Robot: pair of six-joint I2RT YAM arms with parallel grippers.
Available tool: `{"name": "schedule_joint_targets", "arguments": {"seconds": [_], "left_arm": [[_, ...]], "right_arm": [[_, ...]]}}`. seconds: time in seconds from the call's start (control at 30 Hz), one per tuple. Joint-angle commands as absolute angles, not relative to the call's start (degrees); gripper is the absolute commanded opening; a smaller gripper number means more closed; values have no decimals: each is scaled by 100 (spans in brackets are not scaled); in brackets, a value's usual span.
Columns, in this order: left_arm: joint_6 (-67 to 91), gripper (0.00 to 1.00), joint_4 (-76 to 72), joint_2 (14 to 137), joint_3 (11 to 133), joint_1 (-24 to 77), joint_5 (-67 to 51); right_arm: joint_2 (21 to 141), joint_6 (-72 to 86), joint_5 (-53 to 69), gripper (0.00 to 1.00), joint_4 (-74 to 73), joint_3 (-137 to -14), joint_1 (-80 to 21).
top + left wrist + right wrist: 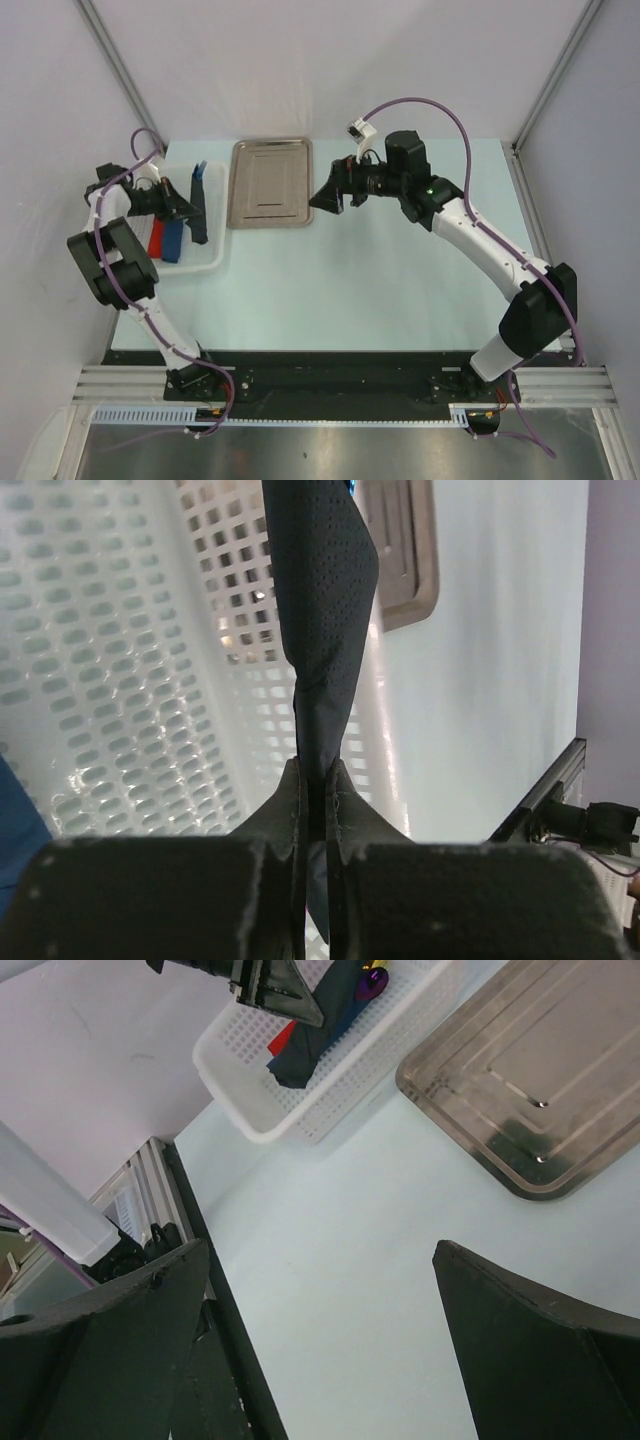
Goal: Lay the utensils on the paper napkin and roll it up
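My left gripper (178, 205) is inside the white basket (200, 262) and shut on the black paper napkin (199, 215). In the left wrist view the napkin (325, 610) runs as a folded strip up from between the shut fingers (285, 800). A blue utensil tip (200, 168) shows at the basket's far end. The purple utensil (372, 982) shows beside the napkin (310, 1045) in the right wrist view. My right gripper (330, 195) is open and empty above the table, just right of the steel tray (270, 183). It also shows in the right wrist view (318, 1250).
Flat red (156, 238) and blue (175, 240) pieces lie in the basket's near half. The steel tray lies flat at the back centre, next to the basket. Bare pale table (380, 280) stretches in front of the tray. White walls enclose the sides.
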State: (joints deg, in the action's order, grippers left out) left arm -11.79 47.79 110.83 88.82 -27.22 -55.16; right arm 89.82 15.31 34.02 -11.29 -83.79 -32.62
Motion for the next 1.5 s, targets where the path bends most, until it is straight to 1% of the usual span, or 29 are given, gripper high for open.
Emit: {"name": "schedule_joint_targets", "arguments": {"seconds": [0.0, 0.43, 0.63, 0.77, 0.93, 1.0, 1.07, 1.1, 1.2, 1.47], "left_arm": [[-1669, 0, 5124, 11504, 9255, -2777, -5581], [-1749, 0, 5212, 12655, 9307, -2769, -5774], [-1644, 0, 5168, 12955, 9395, -2742, -5845], [-1477, 0, 5028, 13060, 9369, -2707, -5591], [-1214, 4, 4852, 13122, 9290, -2628, -5143], [-1178, 10, 4834, 13131, 9246, -2619, -5001], [-1160, 13, 4808, 13122, 9203, -2610, -4861], [-1134, 22, 4747, 13070, 9176, -2610, -4799], [-1046, 29, 4597, 12903, 9079, -2610, -4589], [-844, 41, 4105, 12156, 8755, -2593, -4132]], "right_arm": [[9105, 1424, 3533, 100, -1133, -8789, -3208], [9413, 1406, 3612, 100, -1274, -8965, -3146], [9527, 1389, 3656, 100, -1327, -9061, -3138], [9624, 1389, 3683, 100, -1371, -9140, -3138], [9764, 1389, 3735, 100, -1406, -9290, -3138], [9791, 1406, 3753, 100, -1441, -9342, -3138], [9817, 1415, 3771, 100, -1468, -9378, -3138], [9826, 1424, 3779, 100, -1476, -9387, -3138], [9835, 1450, 3823, 100, -1485, -9422, -3138], [9844, 1476, 3902, 100, -1485, -9457, -3146]]}}
